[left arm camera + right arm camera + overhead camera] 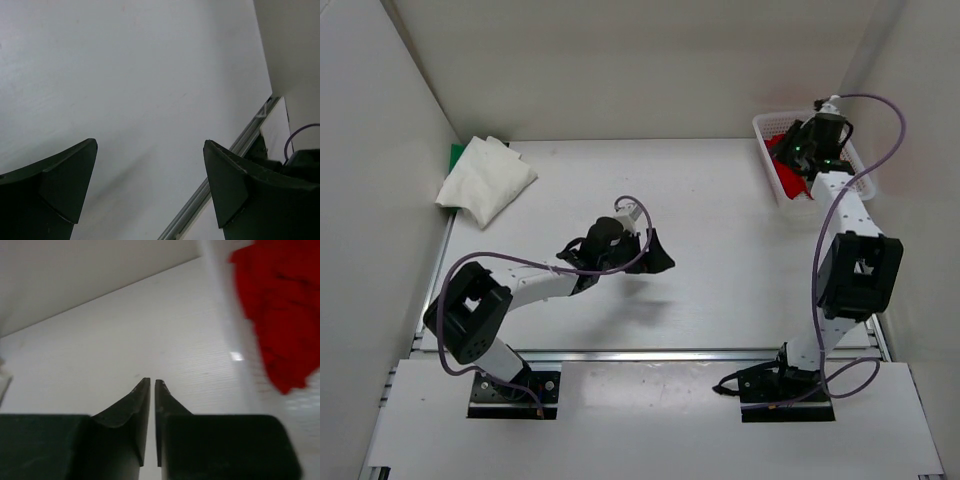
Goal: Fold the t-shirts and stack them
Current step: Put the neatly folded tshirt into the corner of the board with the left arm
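The green t-shirt [457,153] is mostly hidden beneath the off-white t-shirt [485,180]; the red t-shirt [280,315] shows blurred.

The flat white tabletop [720,200] carries a folded off-white cloth t-shirt [485,180] in its far left corner. It lies over a bright green cloth t-shirt [457,153], of which only a strip shows by the left edge. A white plastic mesh basket [761,127] stands in the far right corner.
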You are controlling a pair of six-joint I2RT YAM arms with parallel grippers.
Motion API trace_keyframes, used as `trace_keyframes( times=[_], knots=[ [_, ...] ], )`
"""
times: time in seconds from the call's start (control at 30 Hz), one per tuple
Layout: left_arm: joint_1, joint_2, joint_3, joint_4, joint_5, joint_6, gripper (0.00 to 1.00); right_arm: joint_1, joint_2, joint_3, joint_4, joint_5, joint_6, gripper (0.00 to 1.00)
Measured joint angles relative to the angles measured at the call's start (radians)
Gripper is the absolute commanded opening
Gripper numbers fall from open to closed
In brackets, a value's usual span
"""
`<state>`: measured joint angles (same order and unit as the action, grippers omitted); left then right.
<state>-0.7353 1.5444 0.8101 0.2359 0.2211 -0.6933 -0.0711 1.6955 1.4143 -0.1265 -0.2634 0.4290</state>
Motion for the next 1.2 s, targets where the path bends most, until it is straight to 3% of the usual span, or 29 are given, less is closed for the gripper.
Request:
trace_keyframes(
  times=[0.03,0.17,0.37,0.47,0.63,0.77,0.83,1.0,1.03,1.2],
  knots=[
    [0.000,0.002,-0.023,0.004,0.016,0.003,0.98,-0.033,0.041,0.054,-0.042,0.028,-0.023,0.21],
    [-0.005,-0.002,-0.126,0.026,0.063,0.012,0.99,-0.124,0.214,0.249,-0.164,0.161,-0.133,0.37],
    [-0.051,-0.003,-0.225,0.089,0.108,0.004,0.98,-0.126,0.508,0.565,-0.314,0.304,-0.263,0.58],
    [-0.061,-0.003,-0.262,0.138,0.135,-0.008,0.98,-0.122,0.614,0.661,-0.364,0.328,-0.283,0.64],
    [-0.043,-0.003,-0.296,0.173,0.166,-0.026,0.98,-0.120,0.802,0.897,-0.466,0.373,-0.282,0.63],
    [-0.026,-0.019,-0.306,0.176,0.173,-0.031,0.99,-0.120,0.842,0.919,-0.491,0.396,-0.271,0.62],
    [-0.024,-0.030,-0.307,0.179,0.175,-0.033,0.99,-0.120,0.860,0.939,-0.495,0.404,-0.270,0.57],
    [-0.008,-0.040,-0.307,0.188,0.188,-0.041,0.99,-0.121,0.897,0.981,-0.498,0.406,-0.262,0.04],
    [-0.004,-0.042,-0.307,0.187,0.188,-0.043,0.99,-0.122,0.904,0.992,-0.503,0.406,-0.259,0.00],
    [0.009,-0.046,-0.306,0.187,0.188,-0.048,0.99,-0.121,0.914,1.027,-0.525,0.388,-0.234,0.00]
  ],
)
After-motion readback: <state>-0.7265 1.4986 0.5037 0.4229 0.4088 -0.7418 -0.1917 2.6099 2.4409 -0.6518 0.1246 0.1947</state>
